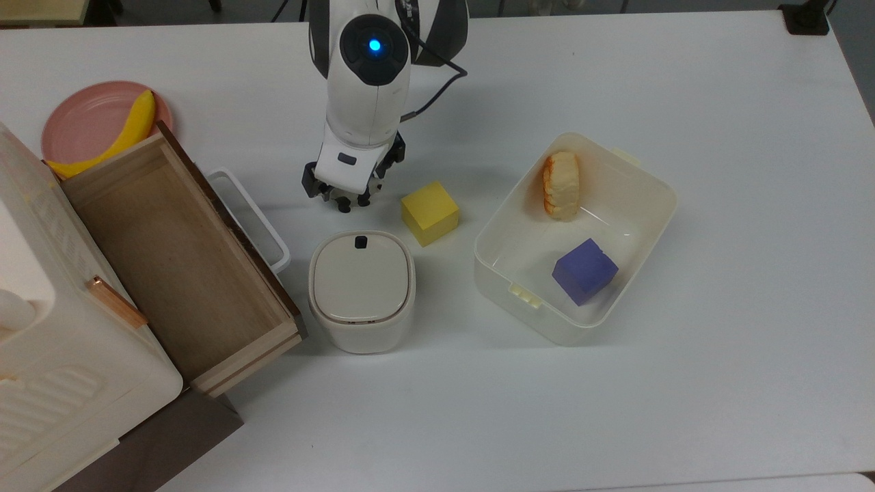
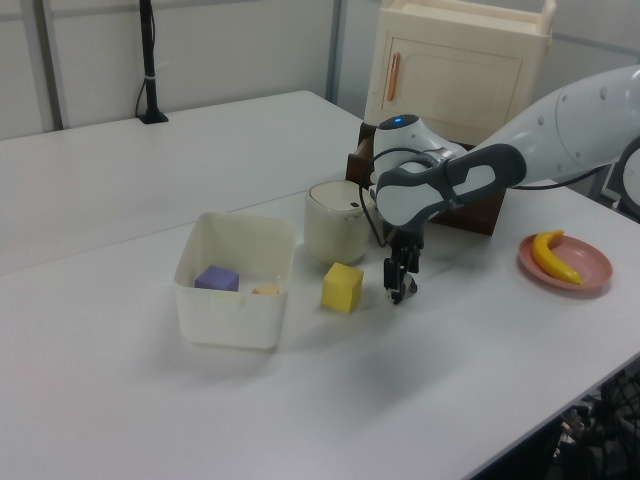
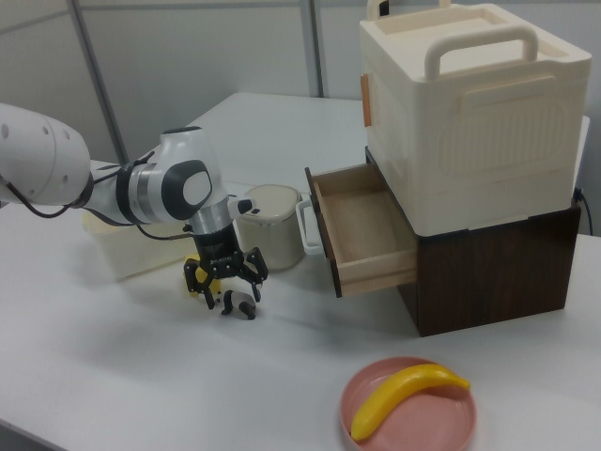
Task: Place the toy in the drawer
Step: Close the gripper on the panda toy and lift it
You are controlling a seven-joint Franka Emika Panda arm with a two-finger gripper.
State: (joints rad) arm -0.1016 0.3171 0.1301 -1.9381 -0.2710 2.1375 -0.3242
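Observation:
The toy [image 3: 238,303], a small black-and-white panda, stands on the white table between the drawer and the yellow cube. My gripper [image 3: 225,282] hangs open just over it, fingers spread to either side. In the top view the gripper [image 1: 340,198] covers most of the toy [image 1: 346,203]. In the left view the gripper [image 2: 399,288] points down beside the yellow cube. The drawer [image 1: 171,253], light-brown wood with a white loop handle [image 1: 249,219], stands pulled open and empty at the top view's left; it also faces the arm in the right view [image 3: 362,225].
A yellow cube [image 1: 429,212] sits just to the top view's right of the gripper. A cream lidded pot [image 1: 361,290] stands below it. The cream tub [image 1: 642,198] holds a purple cube [image 1: 584,270] and bread [image 1: 560,184]. A pink plate [image 1: 82,123] with a banana lies behind the drawer.

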